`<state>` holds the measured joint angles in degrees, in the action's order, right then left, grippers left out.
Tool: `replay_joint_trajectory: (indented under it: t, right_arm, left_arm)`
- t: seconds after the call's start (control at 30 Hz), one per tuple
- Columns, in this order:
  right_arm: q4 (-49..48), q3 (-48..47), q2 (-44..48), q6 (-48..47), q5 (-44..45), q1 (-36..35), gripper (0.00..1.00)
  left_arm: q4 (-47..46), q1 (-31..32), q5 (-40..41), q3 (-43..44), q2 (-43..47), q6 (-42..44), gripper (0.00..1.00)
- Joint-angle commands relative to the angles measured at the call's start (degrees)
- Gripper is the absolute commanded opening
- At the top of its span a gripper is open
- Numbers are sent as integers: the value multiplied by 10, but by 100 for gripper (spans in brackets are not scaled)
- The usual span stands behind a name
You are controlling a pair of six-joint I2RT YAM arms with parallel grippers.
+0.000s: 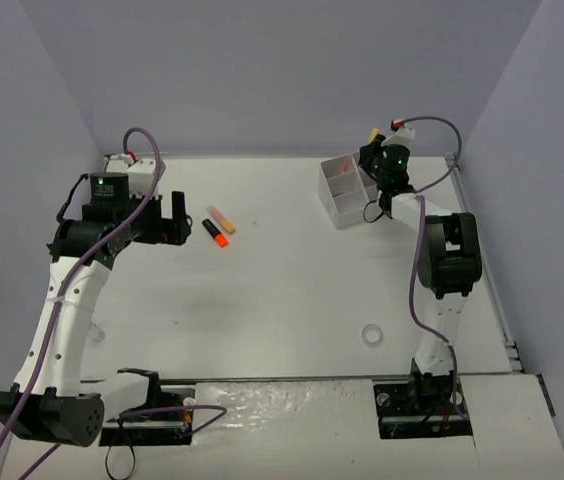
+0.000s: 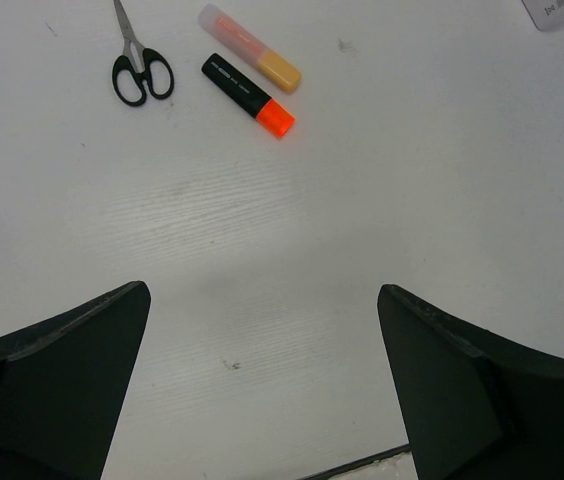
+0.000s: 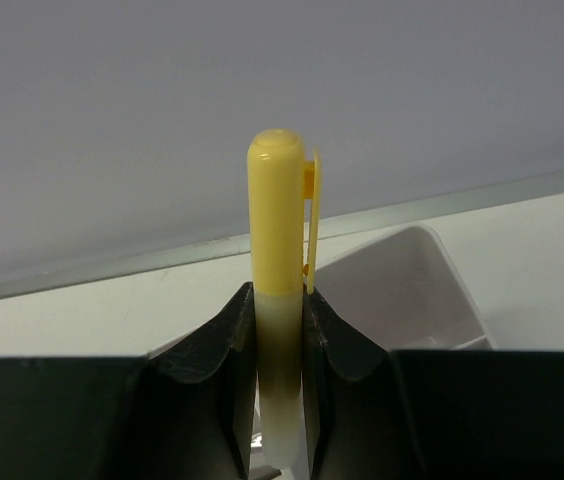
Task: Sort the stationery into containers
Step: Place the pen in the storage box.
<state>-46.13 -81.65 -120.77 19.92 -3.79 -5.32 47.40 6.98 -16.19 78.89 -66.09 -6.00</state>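
Two arms bolted at six o'clock of a white table [image 1: 292,290], viewed from above. At nine o'clock, left gripper [image 1: 179,220] released, jaws spread wide, grasping nothing, poised over bare tabletop. From its wrist camera, both dark fingers [image 2: 62,390] framing the lower corners. Beyond them, toward eleven o'clock, small black scissors [image 2: 138,66] lying flat, handles nearer, blades pointing away. Just right of the scissors, orange-black highlighter [image 2: 248,96] and peach highlighter [image 2: 250,47] side by side, nearly touching, slanted alike, orange tip and peach cap toward the lower right. In the overhead view, same pair just right of the left gripper, scissors hidden there.

Toward four o'clock of the table, white tape ring [image 1: 371,333] flat and alone, well apart from everything else.

At two o'clock, white organiser box [image 1: 345,192], dividers showing inside, a speck of pink in one rear compartment, too small to identify. At the box's far right corner, right gripper [image 1: 373,146] clenched on a yellow highlighter [image 1: 373,133], cap sticking out past the fingertips. From the right wrist camera, yellow cap and clip upright at twelve o'clock, pale barrel pinched tight between the two black fingers, a rounded corner of the box behind at three o'clock.
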Motion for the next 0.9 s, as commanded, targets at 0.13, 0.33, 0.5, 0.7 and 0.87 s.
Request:
replay_joint_trajectory:
  t: [0.13,0.33,0.5,0.7,0.87]
  right_arm:
    - [-112,-48,-12,-6,10,11,0]
    - [-96,-68,-39,-18,22,12,0]
    - [-96,-60,-40,-20,18,12,16]
    - [-89,-45,-27,-21,6,12,46]
    - [-71,-43,-9,-29,0,12,58]
  left_arm:
    - [-18,-9,1,15,-10,10,97]
    - [-19,-11,-2,15,-16,10,97]
    - [-16,-13,3,16,-18,12,97]
    - [-14,-15,1,14,-19,11,97]
    - [-12,-15,-1,14,-18,11,97]
